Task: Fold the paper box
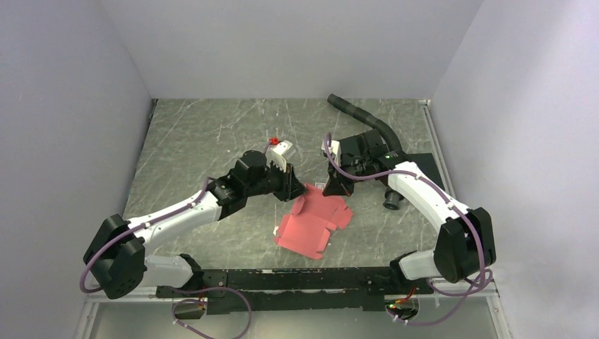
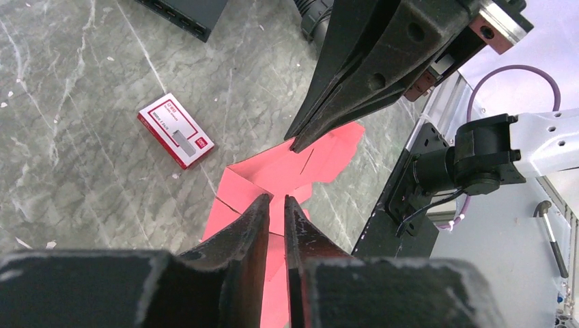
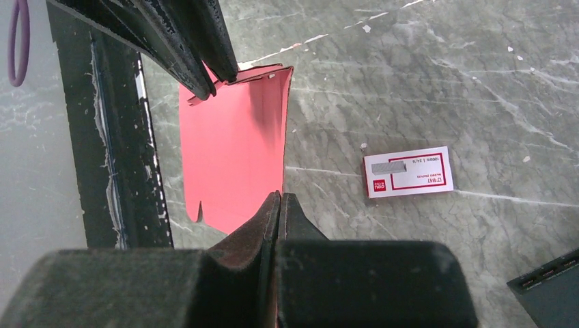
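Observation:
The red-pink paper box (image 1: 314,220) lies mostly flat on the marble table, partly creased, with some flaps raised. It also shows in the left wrist view (image 2: 321,154) and the right wrist view (image 3: 232,150). My left gripper (image 1: 295,189) is at the box's far left edge. Its jaws (image 2: 276,199) stand a narrow gap apart, with the paper showing between and under the tips. My right gripper (image 1: 329,189) is at the box's far right flap. Its jaws (image 3: 280,196) are pressed together with a thin pink edge between them.
A small red-and-white card (image 2: 175,130) lies on the table just beyond the box, also in the right wrist view (image 3: 407,171). A black flat pad (image 1: 424,161) and a black hose (image 1: 367,116) lie at the back right. A black rail (image 1: 282,279) runs along the near edge.

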Controlling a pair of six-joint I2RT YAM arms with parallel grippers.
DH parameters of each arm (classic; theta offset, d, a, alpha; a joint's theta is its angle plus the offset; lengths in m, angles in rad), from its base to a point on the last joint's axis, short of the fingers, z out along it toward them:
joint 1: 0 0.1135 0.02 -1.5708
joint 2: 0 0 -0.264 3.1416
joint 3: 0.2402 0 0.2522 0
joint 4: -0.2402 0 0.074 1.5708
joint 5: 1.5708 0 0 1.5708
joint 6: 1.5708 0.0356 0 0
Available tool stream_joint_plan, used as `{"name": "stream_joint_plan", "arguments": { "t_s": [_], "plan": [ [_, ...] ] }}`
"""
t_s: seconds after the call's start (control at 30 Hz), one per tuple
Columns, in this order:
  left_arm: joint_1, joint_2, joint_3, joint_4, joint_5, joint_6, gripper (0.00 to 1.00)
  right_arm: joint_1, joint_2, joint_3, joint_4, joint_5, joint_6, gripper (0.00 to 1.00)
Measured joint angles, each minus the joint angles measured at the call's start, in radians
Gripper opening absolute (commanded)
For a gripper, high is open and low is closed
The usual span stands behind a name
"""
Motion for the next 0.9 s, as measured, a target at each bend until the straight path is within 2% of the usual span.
{"name": "stream_joint_plan", "arguments": {
  "t_s": [0.37, 0.47, 0.63, 0.9],
  "plan": [
    [-0.002, 0.022, 0.008, 0.016, -0.001, -0.037, 0.39, -0.002, 0.005, 0.0, 0.0, -0.001, -0.001, 0.0],
    [-0.002, 0.022, 0.009, 0.017, -0.002, -0.053, 0.47, -0.002, 0.005, 0.0, 0.0, -0.004, -0.002, 0.0],
    [0.018, 0.033, 0.009, 0.047, -0.002, -0.121, 0.56, -0.002, 0.005, 0.0, 0.0, -0.014, -0.004, 0.0],
    [0.109, 0.051, -0.029, 0.159, 0.11, -0.254, 0.58, 0.002, 0.005, 0.0, 0.019, -0.069, 0.001, 0.0]
  ]
}}
